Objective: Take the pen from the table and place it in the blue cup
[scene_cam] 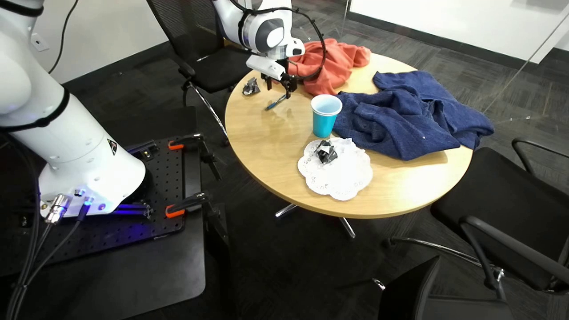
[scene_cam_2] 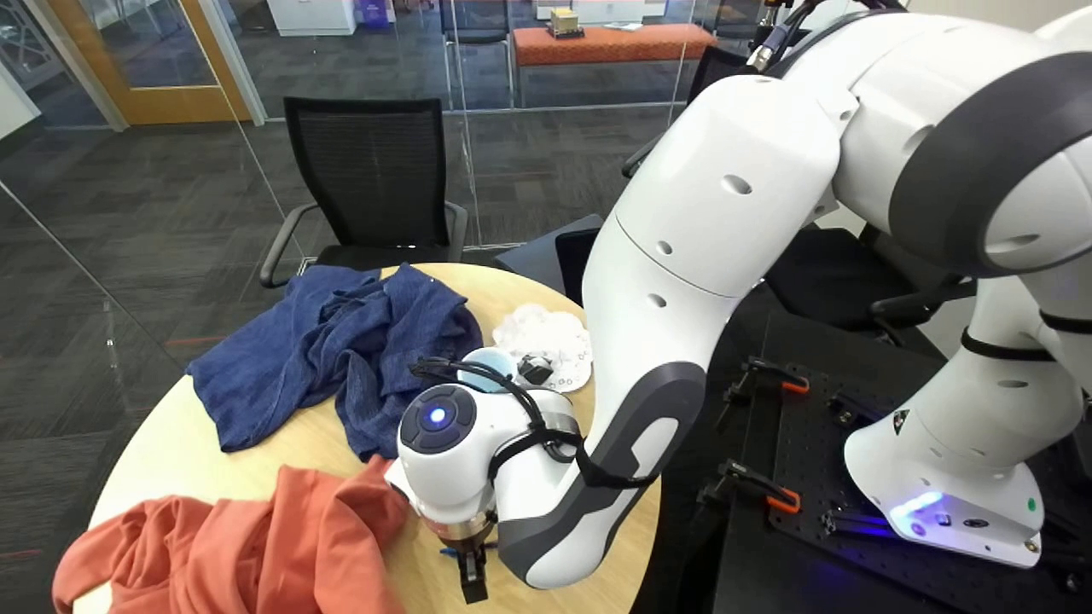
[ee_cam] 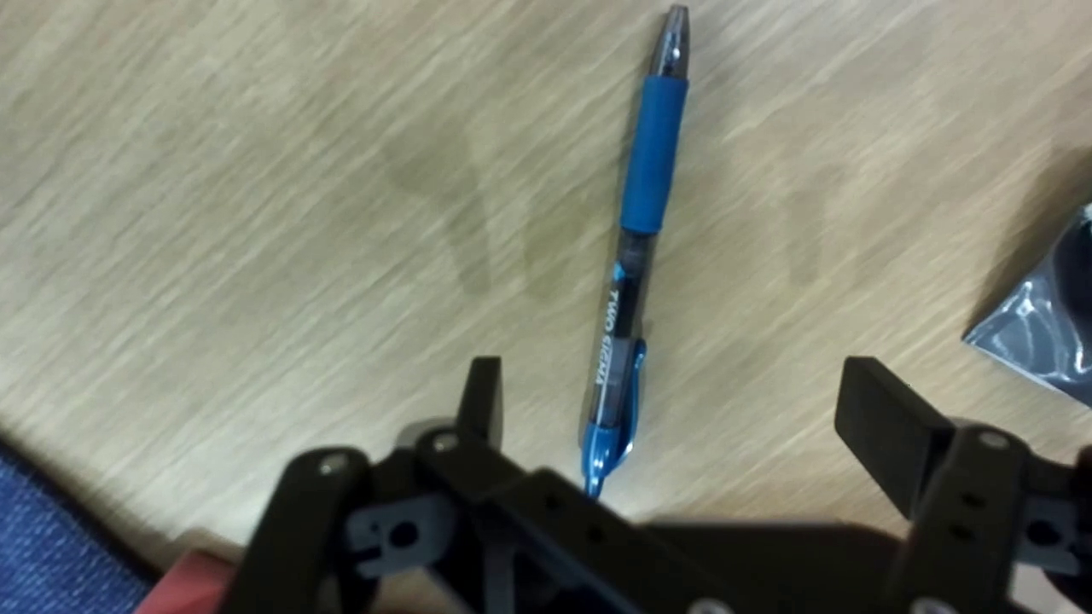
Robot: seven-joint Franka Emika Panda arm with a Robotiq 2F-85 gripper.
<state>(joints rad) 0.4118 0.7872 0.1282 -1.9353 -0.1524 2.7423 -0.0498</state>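
Exterior view: a white Franka Emika Panda arm [scene_cam_2: 674, 264] reaches over a round, wood-topped table [scene_cam: 262, 146]. On it, in both exterior views, lie rumpled navy denim [scene_cam: 400, 120] and, beside it, a coral-red cloth [scene_cam: 338, 62]. Next in size is a white scalloped paper doily [scene_cam: 342, 178]. The Robotiq gripper [ee_cam: 670, 401] hangs above the table, its 2 fingers [ee_cam: 887, 426] spread wide and grasping nothing. A white-rimmed blue cup [scene_cam: 323, 124] stands upright just beside the doily and the denim. In an exterior view, 1 crumpled black scrap [scene_cam: 326, 152] sits on the doily, and a 2nd crumpled black scrap [scene_cam: 251, 86] lies on the table near the gripper. Slimmest is the pen [ee_cam: 631, 264], blue-gripped, with a blue clip and white lettering on its barrel; it lies flat on the table beneath the gripper. In the wrist view it shows between the fingers, apart from both, its clip end toward the gripper, its metallic tip pointing away.
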